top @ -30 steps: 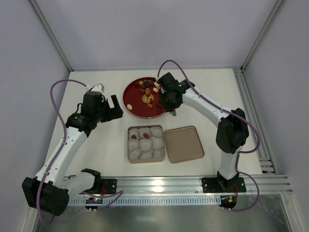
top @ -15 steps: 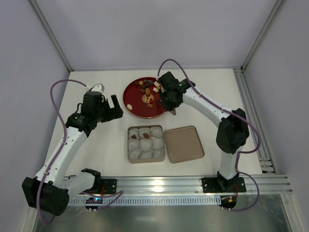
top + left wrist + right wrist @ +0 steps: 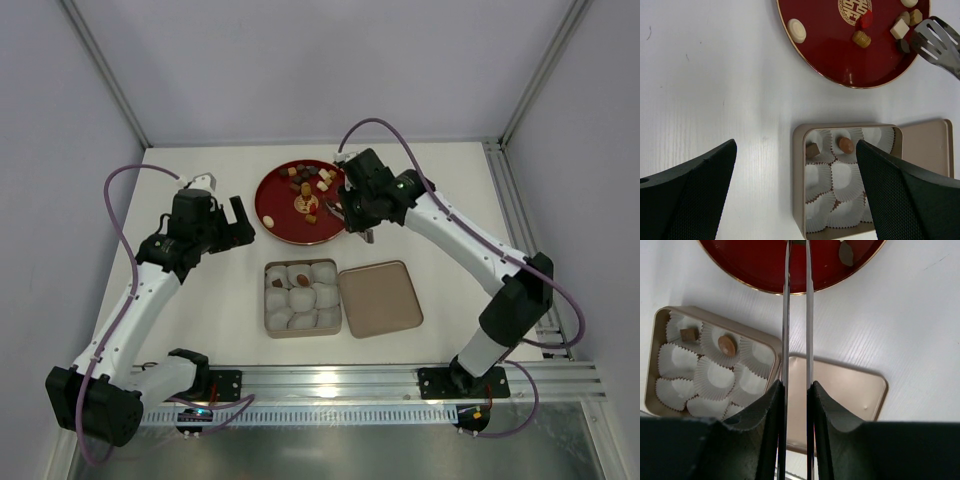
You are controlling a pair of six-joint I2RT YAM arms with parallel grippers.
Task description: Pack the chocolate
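Note:
Several chocolates (image 3: 305, 185) lie on a red round plate (image 3: 275, 215); they also show in the left wrist view (image 3: 861, 38). Two chocolates, a dark square (image 3: 813, 149) and a tan round one (image 3: 845, 144), sit in paper cups in the tan tin (image 3: 268, 300). My right gripper (image 3: 353, 212) is shut on thin metal tongs (image 3: 785, 315), whose tips (image 3: 938, 41) hover at the plate's right edge beside a dark chocolate (image 3: 903, 46). I cannot tell if the tongs hold anything. My left gripper (image 3: 232, 226) is open and empty, left of the plate.
The tin's lid (image 3: 380, 297) lies flat right of the tin, touching it. The other cups in the tin (image 3: 847, 182) hold nothing. A cream round candy (image 3: 798, 30) sits alone at the plate's left rim. Frame rails run along the table's right and near sides.
My right arm has swung its elbow out to the right, and the wrist with the tongs has shifted slightly right, off the plate's middle. The left arm has not moved.

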